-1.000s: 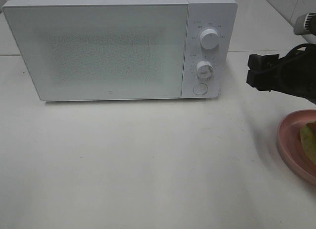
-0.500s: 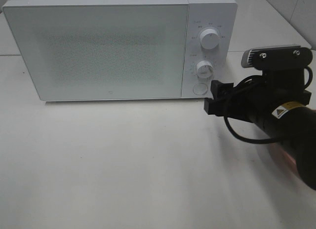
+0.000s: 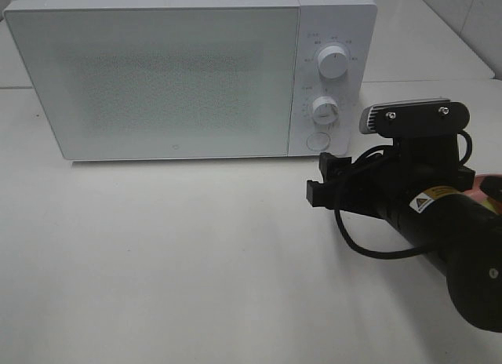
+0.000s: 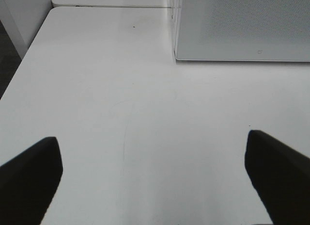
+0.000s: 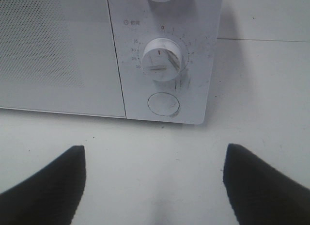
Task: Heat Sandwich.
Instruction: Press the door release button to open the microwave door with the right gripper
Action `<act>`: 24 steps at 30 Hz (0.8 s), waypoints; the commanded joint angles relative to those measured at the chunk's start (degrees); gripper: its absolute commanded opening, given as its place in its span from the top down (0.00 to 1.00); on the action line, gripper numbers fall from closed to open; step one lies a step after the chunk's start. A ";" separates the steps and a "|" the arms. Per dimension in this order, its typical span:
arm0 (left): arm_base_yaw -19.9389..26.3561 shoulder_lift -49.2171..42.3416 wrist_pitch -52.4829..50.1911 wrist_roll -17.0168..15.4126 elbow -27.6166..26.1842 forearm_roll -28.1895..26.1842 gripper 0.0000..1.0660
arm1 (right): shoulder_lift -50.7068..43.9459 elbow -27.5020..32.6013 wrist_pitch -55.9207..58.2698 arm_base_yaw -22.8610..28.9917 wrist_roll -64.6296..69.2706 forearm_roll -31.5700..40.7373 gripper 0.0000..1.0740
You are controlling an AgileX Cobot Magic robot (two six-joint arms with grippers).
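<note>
Both my claws gape apart and empty: left claw [image 4: 155, 181] over the bare table [image 4: 121, 89], right claw [image 3: 324, 180] before the microwave [image 3: 157, 74], its round button [image 5: 163, 104] in the middle of the wrist view. I cannot see the sandwich; a pink plate [image 3: 477, 178] rim peeks out at three o'clock.

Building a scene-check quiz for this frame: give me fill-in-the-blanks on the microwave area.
1. The door of the microwave is ____.
2. The right gripper faces the control panel with its jaws ____ and nothing between them.
3. Directly below the lower knob sits a round ____.
4. The plate, mostly hidden behind the right arm, is ____ in colour.

Missing words: closed; open; button; pink.
</note>
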 commanded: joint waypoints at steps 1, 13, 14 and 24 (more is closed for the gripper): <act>-0.11 -1.49 -0.29 -0.06 0.17 -0.57 0.09 | -0.23 0.00 -0.74 0.23 3.44 0.11 0.30; -0.11 -1.49 -0.29 -0.06 0.17 -0.57 0.09 | -0.23 0.00 -0.34 0.23 34.15 0.06 0.31; -0.11 -1.49 -0.29 -0.06 0.17 -0.57 0.09 | -0.23 0.00 0.00 0.23 41.20 0.06 0.33; -0.11 -1.49 -0.29 -0.06 0.17 -0.57 0.09 | -0.23 0.00 1.78 0.23 76.15 0.06 0.53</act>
